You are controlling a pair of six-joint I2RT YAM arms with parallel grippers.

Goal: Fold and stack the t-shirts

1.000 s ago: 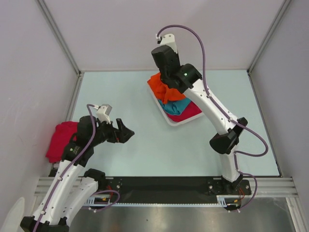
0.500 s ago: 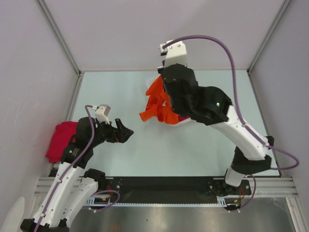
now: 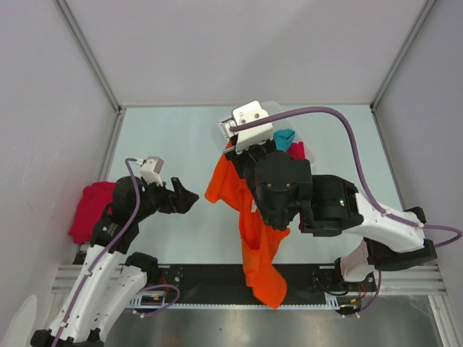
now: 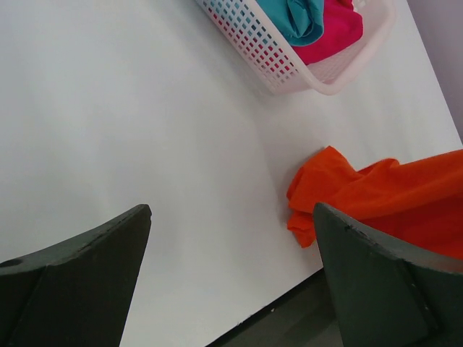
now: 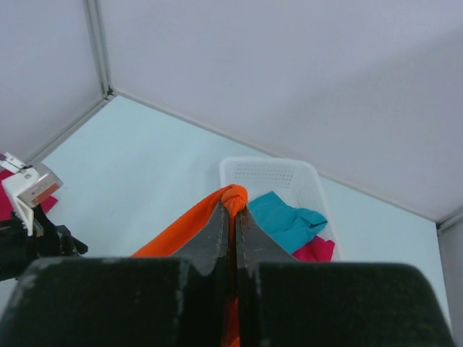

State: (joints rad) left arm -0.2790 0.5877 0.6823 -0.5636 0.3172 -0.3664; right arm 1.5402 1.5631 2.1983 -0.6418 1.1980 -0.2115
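While right pincer (image 5: 231, 217) grips bunched fold of orange t-shirt (image 3: 262, 278), cloth hangs toward 6 o'clock, hem past near edge of tabletop (image 3: 173, 137). Left pincer (image 4: 230, 217) at 8 o'clock, spread wide, empty, facing cloth. Crumpled pink t-shirt (image 3: 90, 210) at 9 o'clock edge. Basket (image 5: 268, 170) at 1 o'clock holds teal t-shirt (image 5: 286, 217), second pink t-shirt (image 5: 318, 249). Step, likely: bringing shirt out for laying flat. Next calls for lowering it mid-tabletop, left pincer taking free edge to spread.

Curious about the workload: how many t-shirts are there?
4: orange shirt in the right gripper, teal shirt and pink shirt in the basket, second pink shirt at the table's left edge. Others may be hidden.
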